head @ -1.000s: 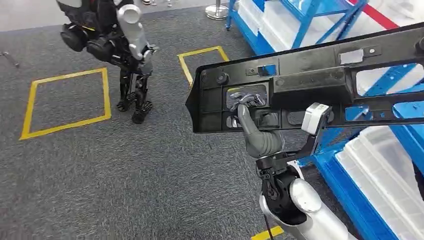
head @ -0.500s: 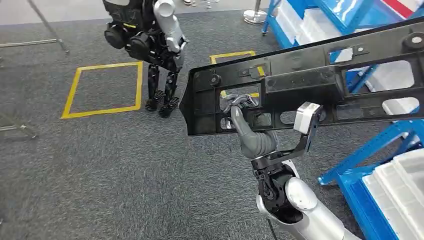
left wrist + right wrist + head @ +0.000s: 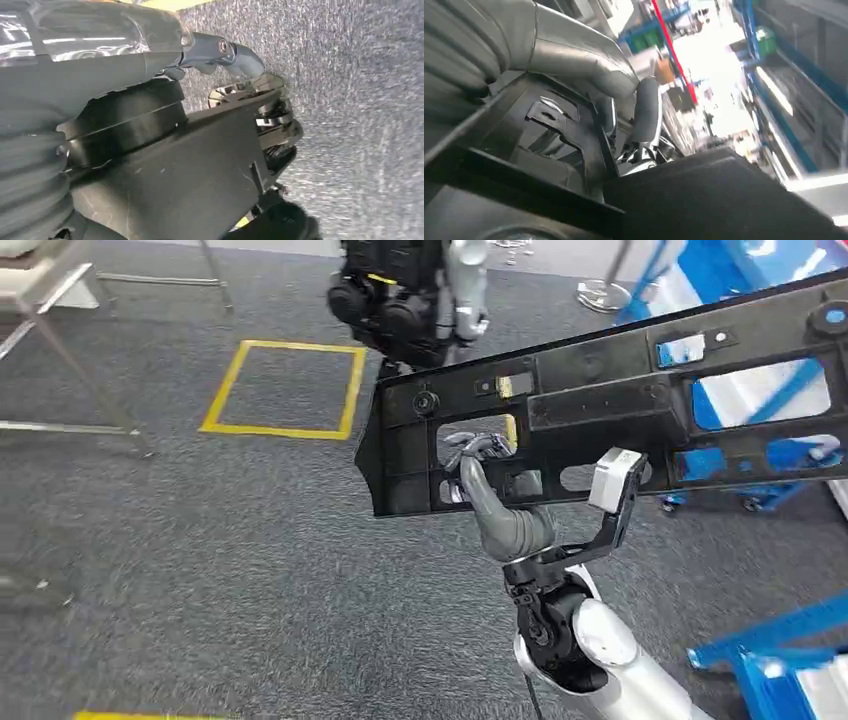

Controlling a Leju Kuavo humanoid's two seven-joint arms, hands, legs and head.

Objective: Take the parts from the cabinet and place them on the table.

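Long part [image 3: 610, 410] is spanning the right half of the head view, held up off the carpet [image 3: 200, 570], tilting up toward the right. Right hand [image 3: 487, 490] is sitting under its left end, fingers hooking through an opening in it; left hand [image 3: 260, 107] is gripping an edge of the part too (where along it, can't tell). Another robot [image 3: 415, 295] is standing behind the part's left end, just right of a taped floor square [image 3: 285, 390]. A stand [image 3: 70, 350] is sitting far left; a rack [image 3: 780, 650] is lying at lower right.
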